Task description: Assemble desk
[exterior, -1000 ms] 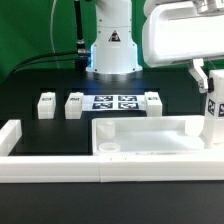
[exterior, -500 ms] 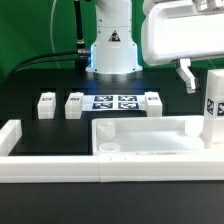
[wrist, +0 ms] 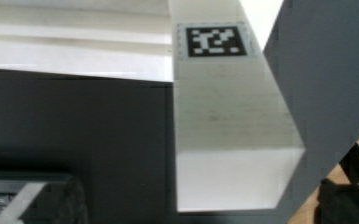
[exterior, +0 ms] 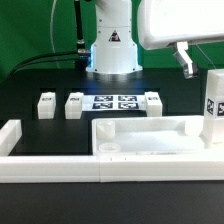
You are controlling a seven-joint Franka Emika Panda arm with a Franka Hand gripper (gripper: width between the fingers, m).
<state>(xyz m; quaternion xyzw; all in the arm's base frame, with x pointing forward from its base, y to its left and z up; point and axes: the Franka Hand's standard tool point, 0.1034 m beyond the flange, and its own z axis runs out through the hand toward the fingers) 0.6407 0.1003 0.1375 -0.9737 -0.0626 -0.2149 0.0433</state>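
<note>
so the tabletop (exterior: 150, 135) lay rim-up, I'd guess so legs could drop into its corners; one leg (exterior: 213, 108) stood upright at the corner on the exterior view's right, looked seated; gripper (exterior: 208, 64) hung just above that leg, jaws wide apart, gripping nothing, one finger (exterior: 184, 60) beside its top

Black table (exterior: 40, 85) carries tabletop panel (exterior: 140, 121), three loose legs (exterior: 46, 104), marker board (exterior: 115, 102), border wall (exterior: 60, 165).

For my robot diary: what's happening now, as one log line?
gripper: open, above leg | leg: upright at tabletop end | other legs: beside marker board
</note>
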